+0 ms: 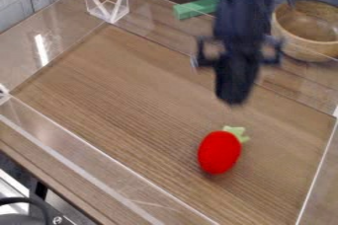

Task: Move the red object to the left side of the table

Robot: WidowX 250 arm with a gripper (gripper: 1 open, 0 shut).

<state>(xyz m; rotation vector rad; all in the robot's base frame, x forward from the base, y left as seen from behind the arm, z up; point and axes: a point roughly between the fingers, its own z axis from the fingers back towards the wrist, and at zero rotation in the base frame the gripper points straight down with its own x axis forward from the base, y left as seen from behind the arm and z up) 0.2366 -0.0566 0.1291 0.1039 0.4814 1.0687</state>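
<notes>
Light wood-grain surface (119, 81) edged by low clear acrylic walls (53, 140). Red toy strawberry (220, 152) lying near the right front corner, green stem pointing toward the back.

You are looking at a robot test bench, a lab setup and not a home. The light brown wood-grain desk (119, 81) is fenced by low clear acrylic walls (53, 32), the kind of pen that keeps props inside a work area. The black robot arm (242, 41) stands over it, blurred. The things on hand are props: a small red toy fruit with a green stem (220, 152), a flat green block (195, 10) and a round wooden bowl (306, 27) outside the far wall.
</notes>
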